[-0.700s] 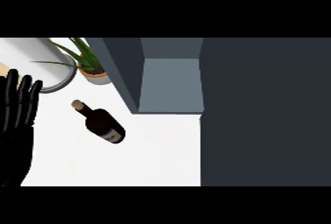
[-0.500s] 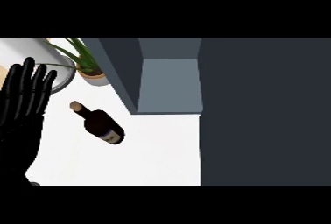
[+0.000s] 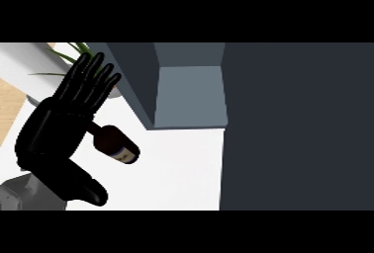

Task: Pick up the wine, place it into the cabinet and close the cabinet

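While upright, wine point(image 3: 116, 145) — neck upper-left, hidden.

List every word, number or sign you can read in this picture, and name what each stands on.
No text can be read.
wine bottle: a pale label near its base, too blurred to read.
cabinet, left hand and potted plant: no markings show.

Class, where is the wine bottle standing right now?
In the head view, the wine bottle stands on the white counter, left of centre, partly hidden under the open left robot hand, below-left of the open cabinet.
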